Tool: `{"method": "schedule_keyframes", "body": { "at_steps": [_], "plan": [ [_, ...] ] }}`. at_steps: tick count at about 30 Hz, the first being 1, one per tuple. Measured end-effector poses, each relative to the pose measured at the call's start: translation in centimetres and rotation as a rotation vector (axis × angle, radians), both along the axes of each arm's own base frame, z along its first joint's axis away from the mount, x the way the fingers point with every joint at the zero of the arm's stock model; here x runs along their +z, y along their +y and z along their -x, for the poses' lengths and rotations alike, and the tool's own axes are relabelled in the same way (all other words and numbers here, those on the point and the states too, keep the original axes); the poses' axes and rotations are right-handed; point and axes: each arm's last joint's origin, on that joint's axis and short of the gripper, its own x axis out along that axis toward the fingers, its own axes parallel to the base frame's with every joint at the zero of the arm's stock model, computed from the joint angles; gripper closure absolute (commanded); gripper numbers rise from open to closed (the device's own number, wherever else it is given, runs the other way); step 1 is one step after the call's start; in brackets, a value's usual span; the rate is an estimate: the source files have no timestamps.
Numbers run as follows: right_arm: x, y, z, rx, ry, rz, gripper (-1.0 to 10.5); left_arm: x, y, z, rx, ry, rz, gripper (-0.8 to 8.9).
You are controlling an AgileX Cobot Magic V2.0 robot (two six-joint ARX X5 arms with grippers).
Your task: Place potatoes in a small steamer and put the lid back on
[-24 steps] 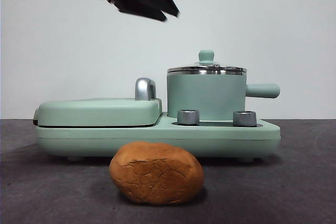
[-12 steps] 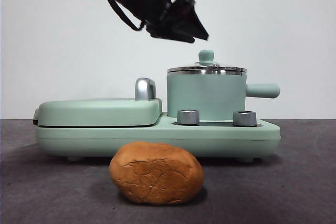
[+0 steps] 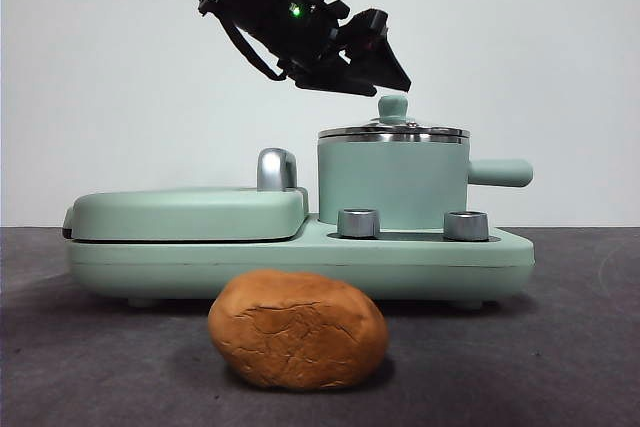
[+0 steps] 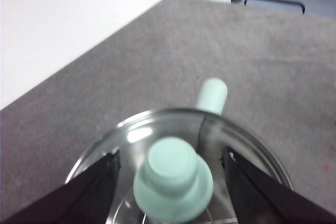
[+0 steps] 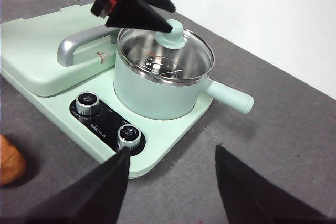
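Observation:
The potato (image 3: pixel 298 329), an orange-brown cracked lump, lies on the table in front of the cooker; its edge shows in the right wrist view (image 5: pixel 8 158). The mint-green steamer pot (image 3: pixel 392 182) stands on the cooker base with the glass lid (image 3: pixel 393 133) on it. My left gripper (image 3: pixel 390 72) is open, just above the lid's green knob (image 3: pixel 392 107). In the left wrist view its jaws stand either side of the knob (image 4: pixel 173 179), apart from it. The right wrist view shows the pot (image 5: pixel 157 90), the lid (image 5: pixel 165 51) and the left gripper (image 5: pixel 169 19). My right gripper (image 5: pixel 172 150) is open and empty, in front of the cooker.
The flat griddle cover (image 3: pixel 185 212) with its chrome handle (image 3: pixel 277 169) sits left of the pot. Two steel dials (image 3: pixel 358 223) (image 3: pixel 466 225) stand on the cooker base (image 3: pixel 300 259). The pot's side handle (image 3: pixel 500 172) sticks out to the right.
My left gripper has come down and to the right, from high above the griddle to just over the lid's knob. The potato, pot and lid have not moved.

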Motion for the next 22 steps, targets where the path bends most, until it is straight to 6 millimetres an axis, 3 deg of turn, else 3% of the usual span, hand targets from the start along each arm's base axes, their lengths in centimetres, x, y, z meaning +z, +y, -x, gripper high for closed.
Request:
{"method": "schedule_keyframes", "body": {
  "at_steps": [22],
  "plan": [
    [0.0, 0.0, 0.0, 0.000, 0.000, 0.000, 6.9, -1.7, -0.9, -1.4, 0.026, 0.078, 0.043, 4.99]
  ]
}}
